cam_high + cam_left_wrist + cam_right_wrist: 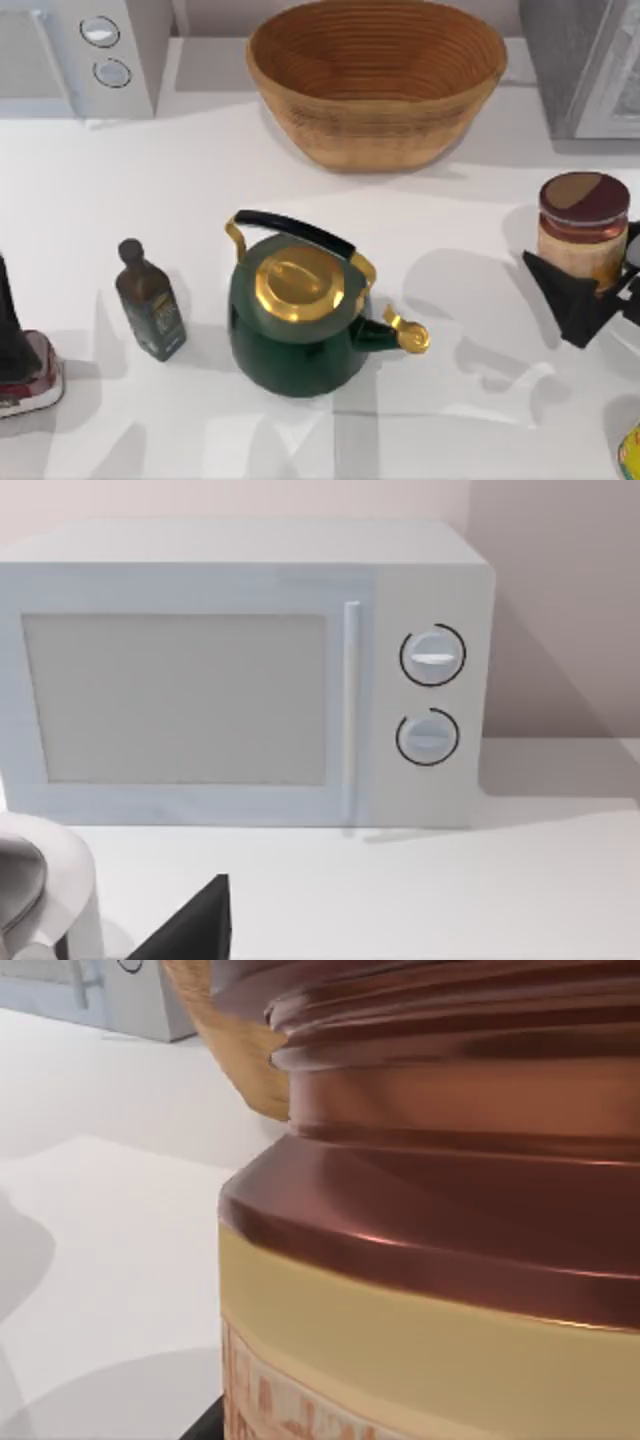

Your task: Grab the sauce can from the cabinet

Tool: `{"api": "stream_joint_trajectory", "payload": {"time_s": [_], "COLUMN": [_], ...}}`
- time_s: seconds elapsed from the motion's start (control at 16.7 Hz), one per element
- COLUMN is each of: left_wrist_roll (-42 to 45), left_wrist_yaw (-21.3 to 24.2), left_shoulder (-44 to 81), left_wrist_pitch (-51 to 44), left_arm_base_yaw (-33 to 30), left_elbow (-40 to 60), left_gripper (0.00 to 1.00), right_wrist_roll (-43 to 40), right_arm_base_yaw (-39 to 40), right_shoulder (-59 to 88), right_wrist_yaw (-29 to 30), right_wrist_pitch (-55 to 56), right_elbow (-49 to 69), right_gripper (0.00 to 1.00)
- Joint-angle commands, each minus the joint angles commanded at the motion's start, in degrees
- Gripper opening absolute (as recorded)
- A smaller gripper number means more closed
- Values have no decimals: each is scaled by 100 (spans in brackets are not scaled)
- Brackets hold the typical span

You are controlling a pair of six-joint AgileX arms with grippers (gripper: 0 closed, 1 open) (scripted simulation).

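1. A white table (300, 440) formed the work surface and carried soft grey shadows across its near half.
2. A white microwave (250, 675) stood at the table's far left corner; its door had a pale grey window, a vertical handle and two round dials (432, 656) stacked to the right of the handle.
3. A plain pinkish-beige wall (560, 600) rose behind and beside the microwave.
4. A grey cabinet (585, 65) occupied the table's far right corner.
5. A woven tan basket (377, 80) sat at the far centre of the table, between the microwave and the cabinet.
6. Lighting was even and diffuse.
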Motion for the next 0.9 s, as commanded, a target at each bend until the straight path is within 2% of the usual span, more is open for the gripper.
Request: {"api": "stream_joint_trajectory", "payload": {"time_s": [0.78, 0.9], "left_wrist_roll": [0, 0], "left_wrist_yaw": [0, 0], "left_shoulder": [0, 0], "left_wrist_pitch": [0, 0], "left_arm_base_yaw": [0, 0], "left_elbow": [0, 0], "left_gripper": [100, 100], "right_wrist_roll": [0, 0], "right_arm_base_yaw": [0, 0], "right_shoulder": [0, 0], "right_wrist_yaw": [0, 0], "right_wrist_pitch": [0, 0], "right_elbow": [0, 0], "right_gripper": [98, 100]}}
